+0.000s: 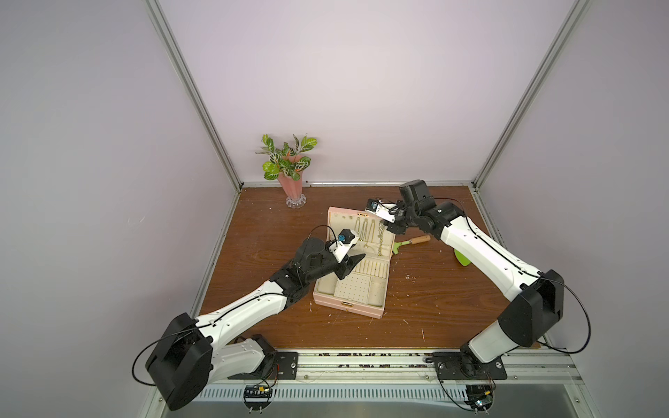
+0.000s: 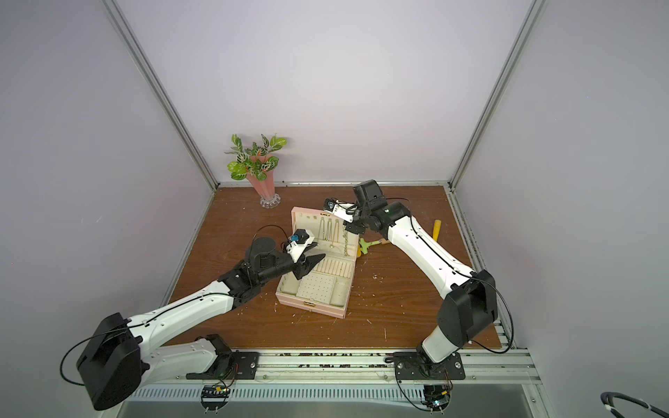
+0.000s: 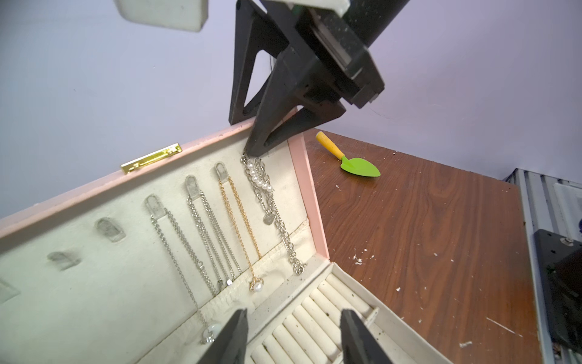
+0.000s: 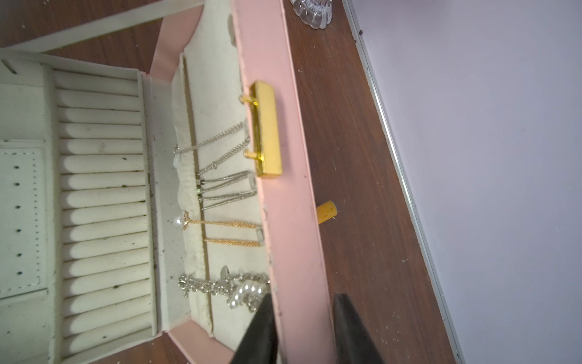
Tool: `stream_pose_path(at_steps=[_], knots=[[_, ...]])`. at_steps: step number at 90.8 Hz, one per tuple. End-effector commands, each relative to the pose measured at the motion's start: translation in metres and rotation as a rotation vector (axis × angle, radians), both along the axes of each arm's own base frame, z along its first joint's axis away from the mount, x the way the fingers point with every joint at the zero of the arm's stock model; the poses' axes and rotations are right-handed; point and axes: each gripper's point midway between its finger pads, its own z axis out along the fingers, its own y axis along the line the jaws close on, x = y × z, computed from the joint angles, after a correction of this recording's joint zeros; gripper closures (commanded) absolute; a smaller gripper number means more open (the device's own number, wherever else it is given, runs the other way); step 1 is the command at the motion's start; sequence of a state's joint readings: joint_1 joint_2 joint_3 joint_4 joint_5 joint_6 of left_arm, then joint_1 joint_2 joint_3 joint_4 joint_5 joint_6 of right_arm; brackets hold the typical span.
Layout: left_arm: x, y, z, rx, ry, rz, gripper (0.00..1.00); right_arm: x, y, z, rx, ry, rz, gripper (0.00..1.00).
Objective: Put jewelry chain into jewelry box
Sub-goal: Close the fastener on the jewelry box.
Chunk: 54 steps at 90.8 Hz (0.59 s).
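Nearest to you, your left claw [image 3: 293, 312] is released and empty, above the ring rolls of the open jewelry box [image 3: 310, 195] on the worktop [image 3: 425, 220]. Your right claw [image 4: 304, 296] has its fingers parted astride the lid's rim, with the inner tip at the top of the jewelry chain [image 4: 217, 285]. The chain hangs inside the lid, at the end hook.
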<state>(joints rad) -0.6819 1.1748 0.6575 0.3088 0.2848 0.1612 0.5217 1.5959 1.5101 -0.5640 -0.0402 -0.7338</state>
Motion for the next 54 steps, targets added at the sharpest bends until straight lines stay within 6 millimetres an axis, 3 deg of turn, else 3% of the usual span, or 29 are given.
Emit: stream_pose_path(at_steps=[1,12,28,38,54], knots=[[0.003,0.0,-0.003,0.067,-0.09,-0.035,0.49,0.002,0.003,0.041,0.098,-0.102,-0.032,0.52],[0.004,-0.01,-0.007,0.136,-0.165,-0.113,0.5,-0.011,-0.001,0.068,0.198,-0.181,-0.045,0.35],[0.023,-0.027,-0.032,0.298,-0.205,-0.135,0.52,-0.039,-0.017,0.083,0.384,-0.281,-0.096,0.26],[0.031,-0.042,-0.045,0.406,-0.281,-0.126,0.57,-0.057,-0.029,0.079,0.48,-0.317,-0.129,0.24],[0.045,-0.05,-0.04,0.424,-0.385,-0.101,0.59,-0.08,-0.041,0.056,0.56,-0.312,-0.149,0.23]])
